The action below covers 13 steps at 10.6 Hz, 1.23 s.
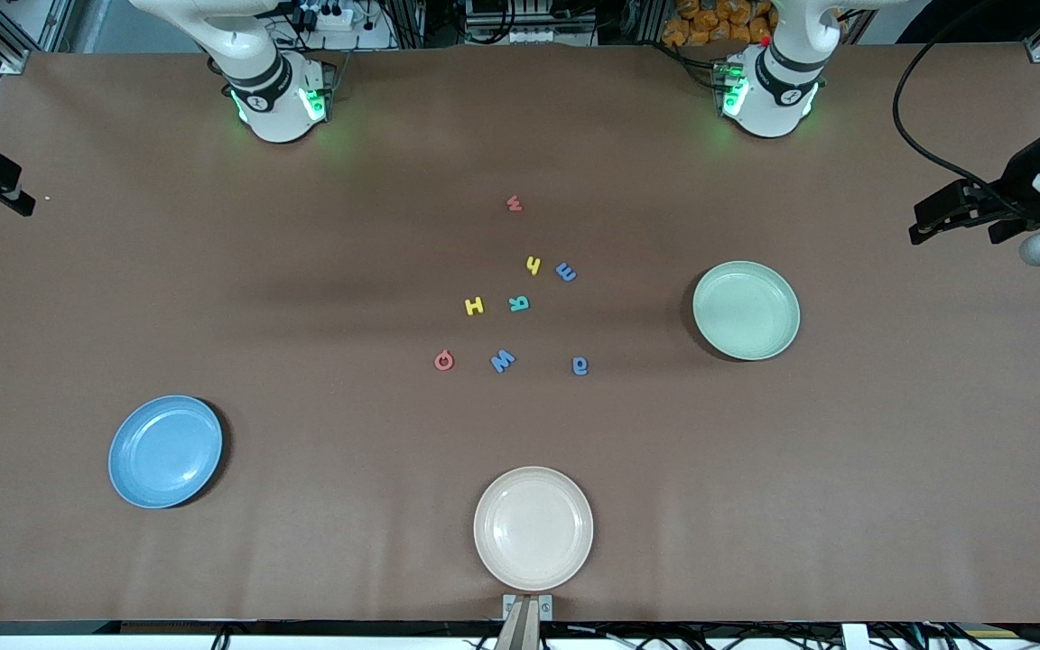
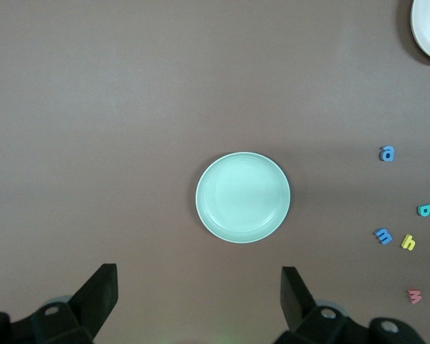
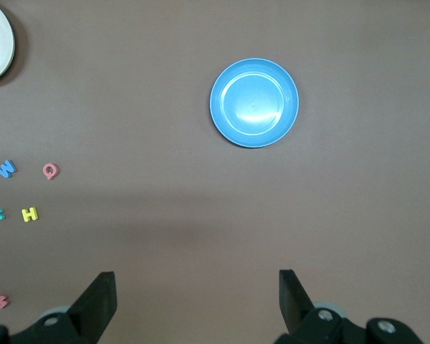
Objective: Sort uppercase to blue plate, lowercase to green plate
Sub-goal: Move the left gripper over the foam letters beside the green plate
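**Eight letters loose mid-table, all three plates bare**

The letters lie scattered on the brown table (image 1: 213,271) between the two arm bases; farthest from the front camera sits the small red w (image 1: 514,203); nearer come the yellow h (image 1: 533,264) and, just beside it toward the left arm's end, the blue three-pronged m (image 1: 565,271); nearer again the yellow H (image 1: 475,306) and the teal R (image 1: 519,302) lie side by side but apart; the row nearest the camera holds the red Q (image 1: 444,361), the blue angular M (image 1: 503,361) and the rounded blue a (image 1: 580,365) – each well clear of its neighbours.

The blue plate (image 1: 165,451) rests toward the right arm's end, nearer the camera than every letter; the green plate (image 1: 746,310) rests toward the left arm's end, about level with the H and R; a cream-white plate (image 1: 533,528) sits nearest the camera, in the middle; nothing lies on any of them.

Both arms wait high – the left gripper (image 2: 199,290) hangs over bare table near the green plate, fingers spread wide apart and holding nothing; the right gripper (image 3: 197,294) hangs over bare table near the blue plate, fingers likewise spread and holding nothing
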Available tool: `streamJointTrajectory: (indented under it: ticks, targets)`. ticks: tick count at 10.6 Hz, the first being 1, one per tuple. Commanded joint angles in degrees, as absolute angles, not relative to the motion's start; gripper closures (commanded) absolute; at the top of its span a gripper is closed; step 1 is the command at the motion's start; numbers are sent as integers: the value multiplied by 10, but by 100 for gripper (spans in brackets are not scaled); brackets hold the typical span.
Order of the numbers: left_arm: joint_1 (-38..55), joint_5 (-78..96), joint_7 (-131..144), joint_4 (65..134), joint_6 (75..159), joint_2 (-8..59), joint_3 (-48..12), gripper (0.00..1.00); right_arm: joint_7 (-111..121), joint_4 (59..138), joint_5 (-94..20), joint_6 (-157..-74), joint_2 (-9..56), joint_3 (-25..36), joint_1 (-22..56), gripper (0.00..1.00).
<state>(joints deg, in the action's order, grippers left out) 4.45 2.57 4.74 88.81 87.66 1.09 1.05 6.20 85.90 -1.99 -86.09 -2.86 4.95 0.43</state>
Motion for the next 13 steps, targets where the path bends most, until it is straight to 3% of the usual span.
streamJointTrajectory:
  ticks: [1,8,13]
  targets:
    - [52,23,48,898,876,-2,17,0,69,854,-15,-855,-28,43,-4,0]
    - [67,1,50,882,885,45,12,0,69,854,-15,-855,-26,43,-4,0]
    - [65,63,38,891,946,77,12,0,69,872,-15,-869,-22,42,-2,0]
